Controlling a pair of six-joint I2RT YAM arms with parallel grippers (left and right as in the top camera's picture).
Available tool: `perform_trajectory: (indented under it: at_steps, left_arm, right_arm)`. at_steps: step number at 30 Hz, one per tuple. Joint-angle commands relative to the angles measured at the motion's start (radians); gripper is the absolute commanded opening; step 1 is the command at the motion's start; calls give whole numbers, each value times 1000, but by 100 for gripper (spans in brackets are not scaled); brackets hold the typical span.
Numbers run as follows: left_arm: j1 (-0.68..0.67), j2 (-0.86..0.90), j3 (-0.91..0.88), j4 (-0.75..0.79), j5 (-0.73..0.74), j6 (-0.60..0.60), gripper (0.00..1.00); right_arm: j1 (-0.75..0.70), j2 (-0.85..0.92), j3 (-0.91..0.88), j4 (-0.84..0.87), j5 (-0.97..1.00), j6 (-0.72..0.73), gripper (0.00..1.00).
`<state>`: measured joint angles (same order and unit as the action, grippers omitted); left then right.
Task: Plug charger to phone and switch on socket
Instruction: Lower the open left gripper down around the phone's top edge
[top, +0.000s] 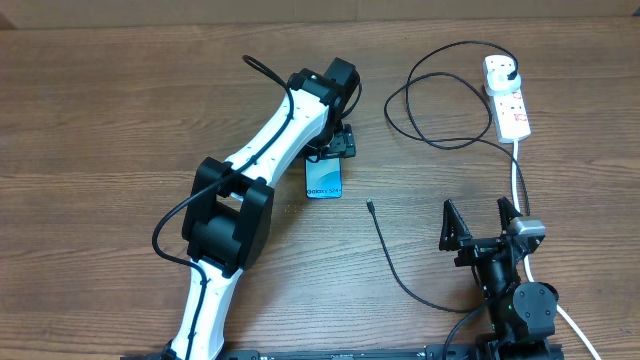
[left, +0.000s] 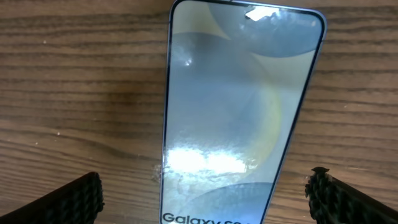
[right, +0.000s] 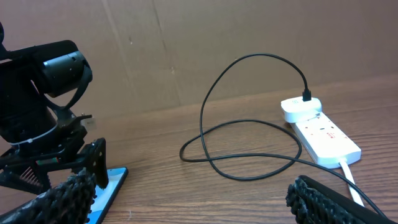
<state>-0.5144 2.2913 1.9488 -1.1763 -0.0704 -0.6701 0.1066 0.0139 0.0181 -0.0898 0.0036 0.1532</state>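
Our left hand (left: 205, 196) hung spread over the phone (top: 323, 181), a finger off each side of the end that carried the Galaxy lettering. Neither finger touched it, so far as the wrist view showed. The phone lay flat near the middle of the worktop (top: 120, 90). The charger (right: 258, 56) had its connector tip lying free on the wood at about four o'clock from the phone, near it but not touching. Its other end was already seated at the socket (top: 510, 105), out toward two o'clock. Our right hand (top: 476, 210) stood spread and empty at about three o'clock from that tip, well apart from it. We judged the step in hand to be securing the phone. To do it well we needed to close squarely and gently on the long edges, keeping the port end uncovered. The right hand would then want the cable pinched just behind the connector, so little slack could buckle on the push.
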Motion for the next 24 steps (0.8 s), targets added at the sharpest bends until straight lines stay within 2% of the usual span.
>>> perform_trajectory:
  at_steps: [1,24]
  left_arm:
    - [6,11,-28,26,9,21,100]
    - [32,11,-69,137,-33,20,100]
  right_arm:
    - [6,-11,-10,6,-5,-2,100]
    - [6,-11,-10,6,-5,-2,100]
